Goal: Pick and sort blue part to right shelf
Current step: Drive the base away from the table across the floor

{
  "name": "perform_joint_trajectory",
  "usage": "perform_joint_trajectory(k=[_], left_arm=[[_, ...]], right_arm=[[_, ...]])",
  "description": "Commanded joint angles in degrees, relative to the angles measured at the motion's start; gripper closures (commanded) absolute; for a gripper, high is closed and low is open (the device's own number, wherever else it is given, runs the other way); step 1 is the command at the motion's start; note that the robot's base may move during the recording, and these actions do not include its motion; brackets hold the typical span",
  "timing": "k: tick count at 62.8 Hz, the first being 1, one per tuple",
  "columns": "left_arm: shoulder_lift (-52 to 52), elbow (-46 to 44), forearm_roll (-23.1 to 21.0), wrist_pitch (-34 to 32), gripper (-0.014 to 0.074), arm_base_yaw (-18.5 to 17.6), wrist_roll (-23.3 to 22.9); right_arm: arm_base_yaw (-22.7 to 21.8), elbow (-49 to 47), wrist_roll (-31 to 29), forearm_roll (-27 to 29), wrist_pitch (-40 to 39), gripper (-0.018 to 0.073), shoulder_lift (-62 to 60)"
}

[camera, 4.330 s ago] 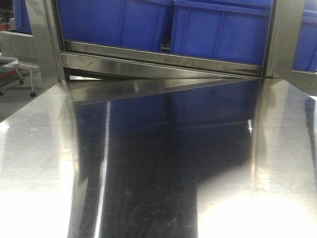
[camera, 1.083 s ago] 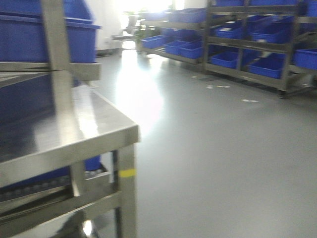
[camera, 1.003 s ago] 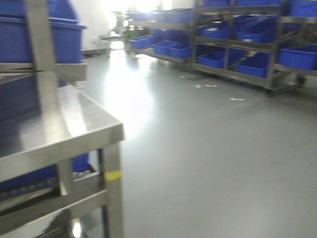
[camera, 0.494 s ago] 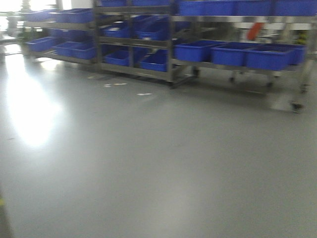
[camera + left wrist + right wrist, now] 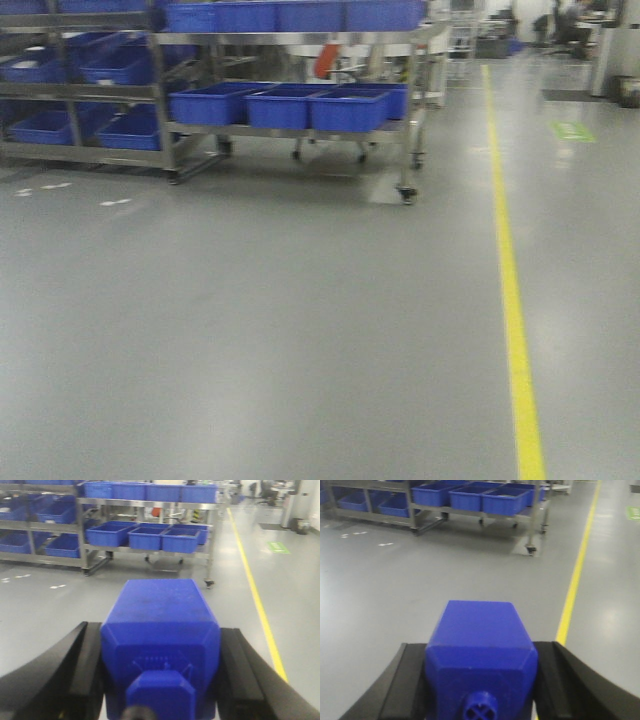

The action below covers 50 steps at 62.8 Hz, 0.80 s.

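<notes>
"Where was the blue part (image 5: 160, 625)?"

"Clamped between the left fingers (image 5: 75, 670), with its nub toward the camera. The right fingers (image 5: 404, 680) gripped a second blue part (image 5: 480, 640) the same way."

"And the shelf (image 5: 300, 38)?"

"It stood well off across the grey floor (image 5: 250, 330), with its blue bins (image 5: 280, 105) to the left of a yellow line (image 5: 515, 320)."

Front cam looks across the floor (image 5: 250, 330) at the steel rack (image 5: 300, 38) and yellow line (image 5: 515, 300) from well back. Both wrist cams face the same way, a blue part (image 5: 160, 620) right up at each lens, so all three share rack and line.
</notes>
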Motion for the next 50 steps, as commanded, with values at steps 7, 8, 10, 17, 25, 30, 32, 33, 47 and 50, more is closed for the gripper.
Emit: perform_joint_trajectory(k=[7, 8, 10, 17, 25, 30, 32, 33, 47, 50], left_arm=[[0.4, -1.8, -0.3, -5.1, 0.024, 0.1, -0.3], [0.4, -1.8, -0.3, -5.1, 0.0241, 0.1, -0.3], [0.4, -1.8, -0.3, -5.1, 0.024, 0.1, -0.3], [0.4, -1.8, -0.3, -5.1, 0.024, 0.1, -0.3], [0.4, -1.8, -0.3, -5.1, 0.024, 0.1, -0.3], [0.4, -1.8, -0.3, -5.1, 0.0241, 0.1, -0.3], [0.4, -1.8, -0.3, -5.1, 0.024, 0.1, -0.3], [0.4, -1.8, -0.3, -5.1, 0.0241, 0.1, -0.3], [0.4, -1.8, -0.3, -5.1, 0.024, 0.1, -0.3], [0.4, -1.8, -0.3, -5.1, 0.024, 0.1, -0.3]], right_arm=[[-0.3, -1.8, -0.6, -0.4, -5.3, 0.0135, 0.2], [-0.3, -1.8, -0.6, -0.4, -5.3, 0.0135, 0.2], [-0.3, -1.8, -0.6, -0.4, -5.3, 0.0135, 0.2], [-0.3, -1.8, -0.6, -0.4, -5.3, 0.0135, 0.2], [-0.3, -1.8, -0.6, -0.4, -5.3, 0.0135, 0.2], [-0.3, -1.8, -0.6, -0.4, -5.3, 0.0135, 0.2], [-0.3, -1.8, -0.6, -0.4, -5.3, 0.0135, 0.2], [-0.3, -1.8, -0.6, -0.4, -5.3, 0.0135, 0.2], [-0.3, -1.8, -0.6, -0.4, -5.3, 0.0135, 0.2], [-0.3, -1.8, -0.6, -0.4, -5.3, 0.0135, 0.2]])
